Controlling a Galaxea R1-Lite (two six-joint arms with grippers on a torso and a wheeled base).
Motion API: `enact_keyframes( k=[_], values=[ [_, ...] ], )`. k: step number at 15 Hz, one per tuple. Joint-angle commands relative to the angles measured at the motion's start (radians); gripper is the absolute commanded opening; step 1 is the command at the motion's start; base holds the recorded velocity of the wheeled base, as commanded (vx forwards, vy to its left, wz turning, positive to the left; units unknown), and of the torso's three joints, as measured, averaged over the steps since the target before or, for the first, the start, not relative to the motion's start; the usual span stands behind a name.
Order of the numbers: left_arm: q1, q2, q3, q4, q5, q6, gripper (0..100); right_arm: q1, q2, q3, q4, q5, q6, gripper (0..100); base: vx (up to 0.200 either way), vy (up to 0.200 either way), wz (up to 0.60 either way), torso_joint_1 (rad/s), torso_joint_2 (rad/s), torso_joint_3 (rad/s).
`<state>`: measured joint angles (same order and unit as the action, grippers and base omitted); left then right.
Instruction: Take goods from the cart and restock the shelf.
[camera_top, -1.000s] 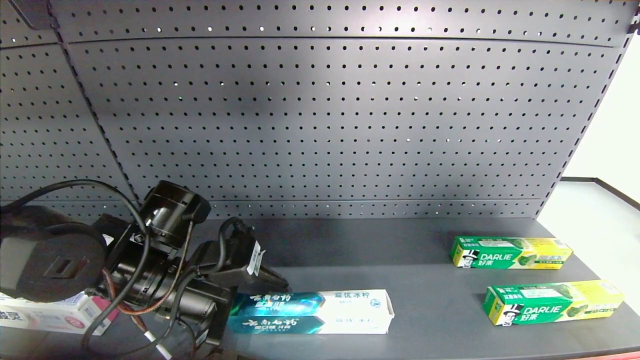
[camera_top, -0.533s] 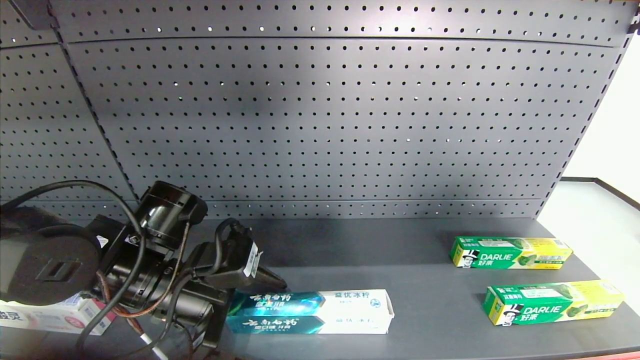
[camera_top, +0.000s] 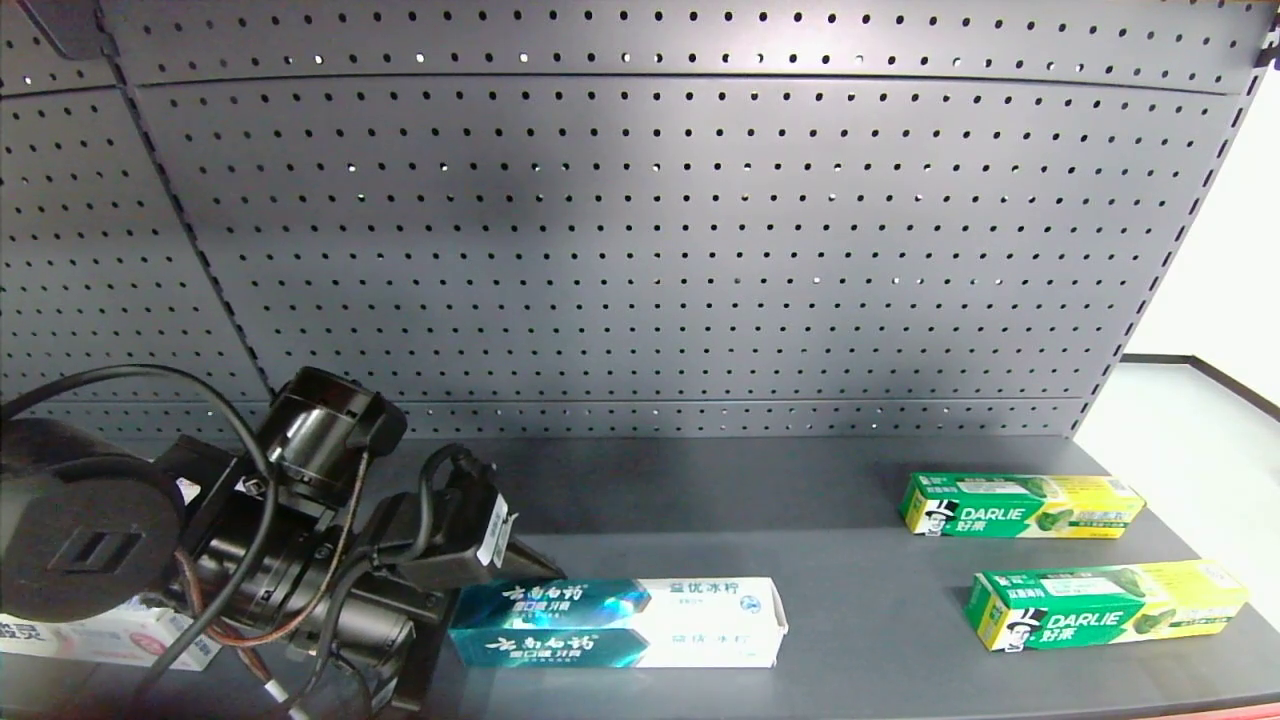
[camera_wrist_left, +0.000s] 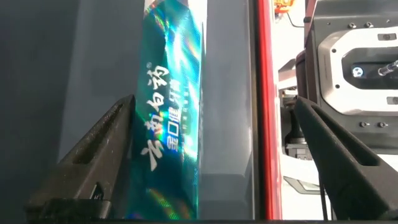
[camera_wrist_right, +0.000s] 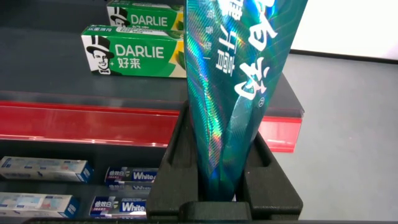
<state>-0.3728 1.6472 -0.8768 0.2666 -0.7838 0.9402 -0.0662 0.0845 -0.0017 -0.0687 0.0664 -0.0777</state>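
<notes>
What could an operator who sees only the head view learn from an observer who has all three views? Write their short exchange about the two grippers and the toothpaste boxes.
Operator: Is the left gripper gripping the teal-and-white box lying on the shelf?
Observer: No. The left wrist view shows its fingers open, one on each side of that box.
Operator: What about the right gripper?
Observer: The right gripper is shut on a second teal box, which sticks out well past the fingertips.
</notes>
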Motion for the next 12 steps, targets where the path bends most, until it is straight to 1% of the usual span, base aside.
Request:
enact_keyframes(
  k=[1,7,9,12],
  values=[
    [0.000,-0.007,0.006,-0.001,0.000,0.000,100,0.000,0.001,0.000,0.000,0.000,-0.001,0,0.000,0.000,0.00,0.000,0.00,0.000],
    [0.005,-0.014,-0.008,-0.004,0.001,-0.003,100,0.000,0.001,0.000,0.000,0.001,-0.001,0,0.000,0.000,0.00,0.000,0.00,0.000],
    [0.032,-0.037,-0.011,-0.003,0.001,-0.003,100,0.000,0.001,0.000,0.000,0.000,-0.001,0,0.000,0.000,0.00,0.000,0.00,0.000],
    [0.041,-0.064,0.006,-0.001,0.001,-0.003,100,0.000,0.001,0.000,0.000,0.000,-0.001,0,0.000,0.000,0.00,0.000,0.00,0.000]
  ],
)
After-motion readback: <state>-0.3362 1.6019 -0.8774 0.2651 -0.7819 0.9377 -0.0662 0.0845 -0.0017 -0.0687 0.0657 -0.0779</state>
